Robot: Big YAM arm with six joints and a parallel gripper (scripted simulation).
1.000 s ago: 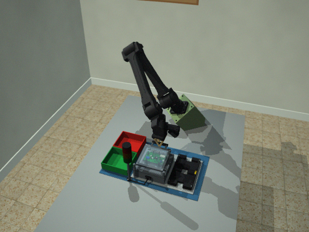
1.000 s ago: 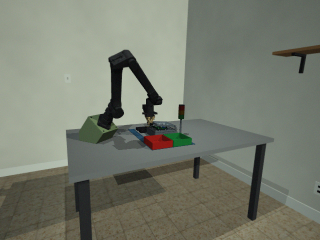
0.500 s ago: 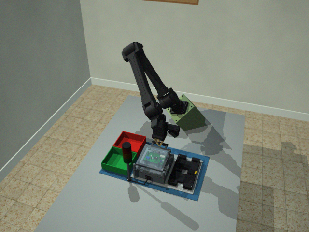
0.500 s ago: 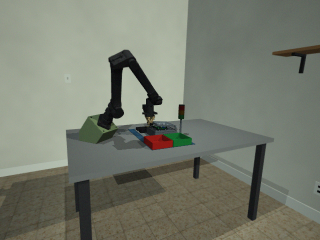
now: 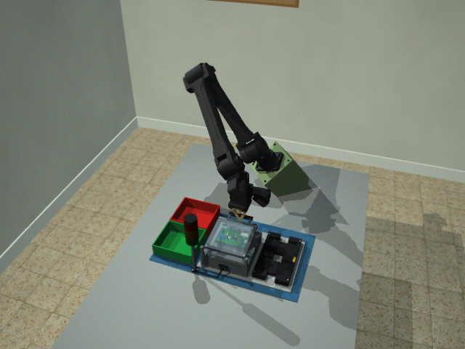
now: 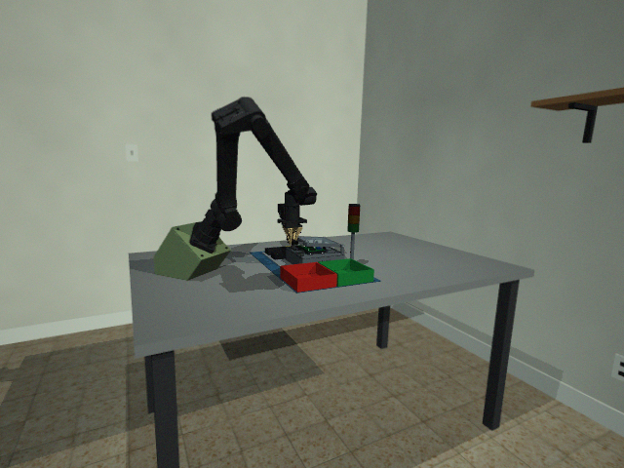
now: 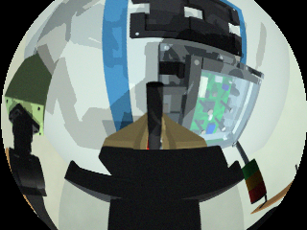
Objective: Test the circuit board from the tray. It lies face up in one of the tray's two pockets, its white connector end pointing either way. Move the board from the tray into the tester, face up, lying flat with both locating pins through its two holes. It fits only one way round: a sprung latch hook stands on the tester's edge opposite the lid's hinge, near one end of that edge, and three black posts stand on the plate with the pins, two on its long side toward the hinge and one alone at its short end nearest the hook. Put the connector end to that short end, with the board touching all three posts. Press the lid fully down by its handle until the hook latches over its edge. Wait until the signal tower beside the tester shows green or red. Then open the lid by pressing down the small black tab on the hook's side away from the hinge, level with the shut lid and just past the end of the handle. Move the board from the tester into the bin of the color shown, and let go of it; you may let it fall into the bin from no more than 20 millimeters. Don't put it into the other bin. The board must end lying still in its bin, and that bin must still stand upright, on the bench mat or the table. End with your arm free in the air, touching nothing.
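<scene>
The green circuit board [image 5: 233,237] [image 7: 214,107] lies face up in the dark tester [image 5: 229,265] [image 6: 302,255], under the clear lid [image 5: 211,240] [image 7: 248,92], which is lowered over it. My gripper [image 5: 238,215] [image 6: 292,237] [image 7: 154,117] points straight down at the lid's far edge and is shut on the lid's black handle [image 7: 153,98]. I cannot tell whether the hook is over the lid's edge. The signal tower [image 5: 190,225] [image 6: 354,217] [image 7: 253,180] beside the tester shows no lit lamp. The black tray [image 5: 280,259] [image 7: 186,15] has both pockets empty.
The red bin [image 5: 195,211] [image 6: 307,277] and the green bin [image 5: 172,242] [image 6: 348,272] stand side by side on the blue mat [image 5: 296,289], left of the tester, both empty. The arm's green base block [image 5: 287,176] [image 6: 183,253] stands behind.
</scene>
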